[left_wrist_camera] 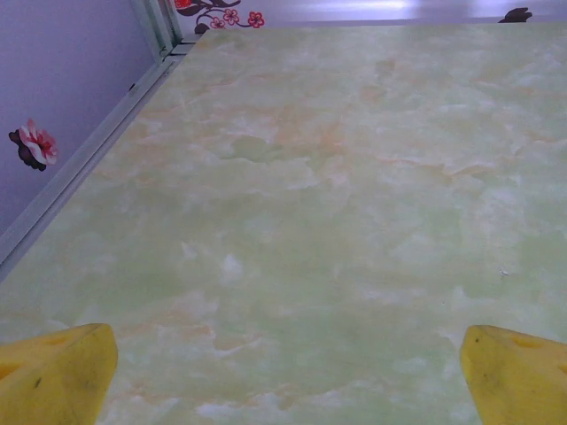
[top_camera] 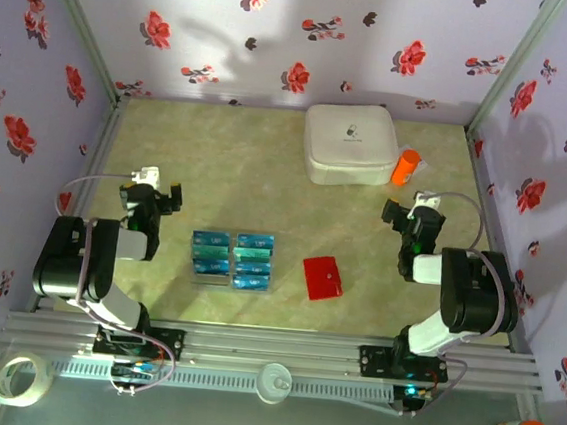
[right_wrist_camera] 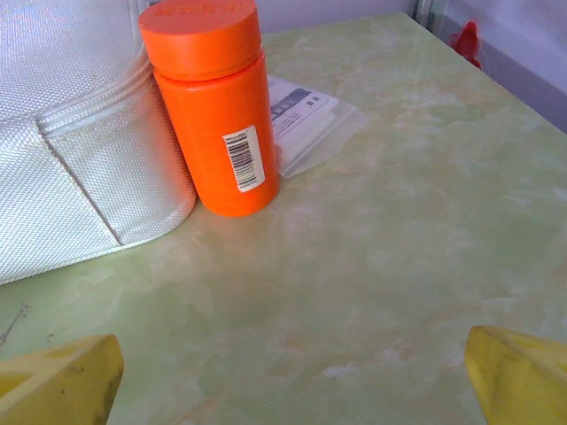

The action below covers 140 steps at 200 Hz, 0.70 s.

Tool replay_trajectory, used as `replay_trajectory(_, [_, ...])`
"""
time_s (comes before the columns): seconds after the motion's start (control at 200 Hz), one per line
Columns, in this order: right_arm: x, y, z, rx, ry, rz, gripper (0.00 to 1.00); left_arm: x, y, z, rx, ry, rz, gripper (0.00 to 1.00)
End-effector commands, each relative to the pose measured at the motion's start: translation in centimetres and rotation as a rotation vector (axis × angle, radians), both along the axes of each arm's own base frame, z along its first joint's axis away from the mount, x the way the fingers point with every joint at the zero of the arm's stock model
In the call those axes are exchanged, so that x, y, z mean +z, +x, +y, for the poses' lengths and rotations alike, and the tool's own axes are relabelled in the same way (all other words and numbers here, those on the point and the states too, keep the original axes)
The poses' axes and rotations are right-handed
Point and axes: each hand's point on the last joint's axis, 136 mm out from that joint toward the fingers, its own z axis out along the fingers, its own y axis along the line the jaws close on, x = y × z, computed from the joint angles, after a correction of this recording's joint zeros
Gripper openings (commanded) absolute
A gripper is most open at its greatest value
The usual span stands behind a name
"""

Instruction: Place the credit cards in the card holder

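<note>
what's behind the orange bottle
A flat clear plastic sleeve with a printed slip inside lies on the table behind the orange bottle. The bottle covers the sleeve's left end, and the print is too small to read.

I work in a staged test booth, not a real home: flowered lilac panels (top_camera: 281,31) on bare metal posts (top_camera: 80,27) box in my green marbled desk (top_camera: 238,158). My left arm (top_camera: 83,259) and right arm (top_camera: 472,291) are bolted to an aluminium rail (top_camera: 270,350).
</note>
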Motion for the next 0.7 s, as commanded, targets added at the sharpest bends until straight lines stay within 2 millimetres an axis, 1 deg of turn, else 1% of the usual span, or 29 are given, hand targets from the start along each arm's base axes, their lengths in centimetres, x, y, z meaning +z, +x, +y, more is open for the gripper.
replay_trajectory(0.0, [0.72, 0.39, -0.1, 0.008, -0.013, -0.02, 0.99, 1.33, 0.69, 0.04, -0.001, -0.007, -0.046, 1.0])
replay_trajectory(0.695, [0.65, 0.47, -0.07, 0.009, -0.011, -0.016, 0.99, 1.32, 0.8, 0.11, 0.0, -0.007, -0.041, 1.0])
